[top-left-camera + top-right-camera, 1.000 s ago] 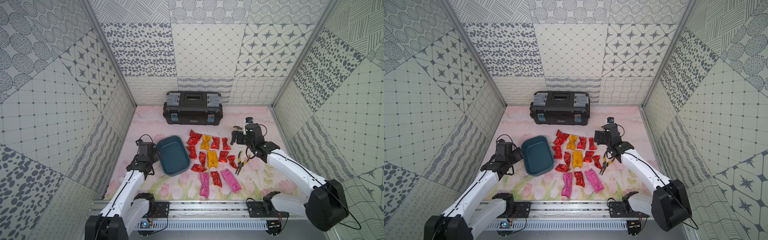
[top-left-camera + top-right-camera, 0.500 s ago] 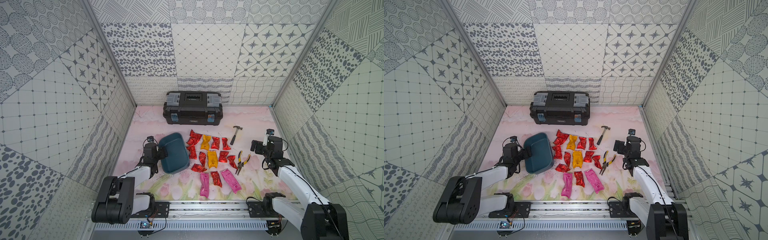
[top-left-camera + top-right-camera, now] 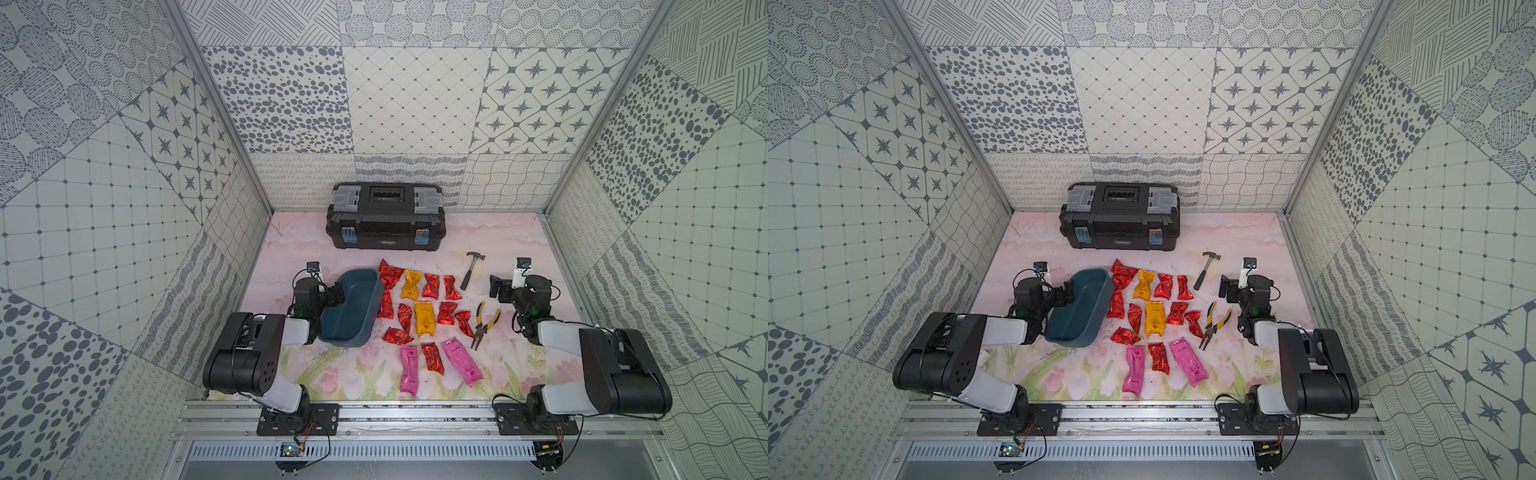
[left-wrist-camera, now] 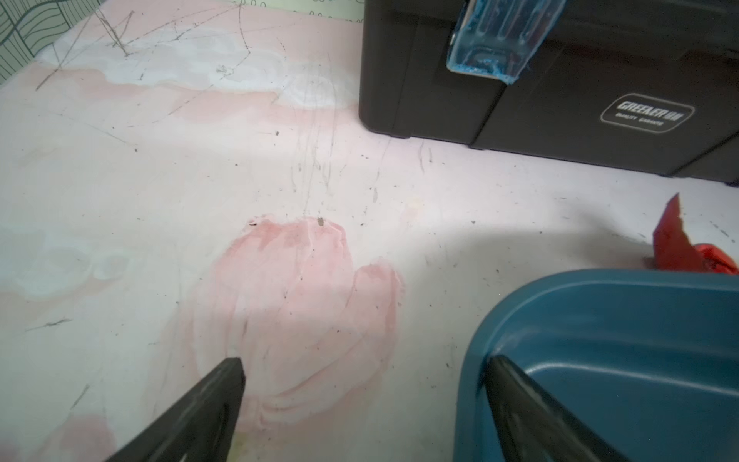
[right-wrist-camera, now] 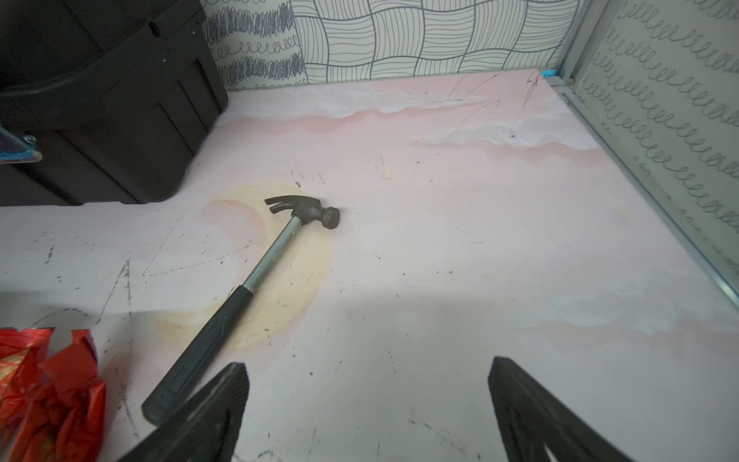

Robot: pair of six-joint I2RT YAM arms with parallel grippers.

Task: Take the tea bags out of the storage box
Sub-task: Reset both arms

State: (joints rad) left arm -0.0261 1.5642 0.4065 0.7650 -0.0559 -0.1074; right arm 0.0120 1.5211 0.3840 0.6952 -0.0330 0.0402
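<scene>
The storage box sits empty on the counter, my left hand spread wide astride its rim, one finger inside. The tea bags lie in rows just beside it, toward my right hand, released and empty by the hammer; both arms are folded low.

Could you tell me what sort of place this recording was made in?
Most likely a robot test cell, not a home: patterned panel walls enclose a small printed pink tabletop, and two arms are bolted to an aluminium rail along its near edge.
</scene>
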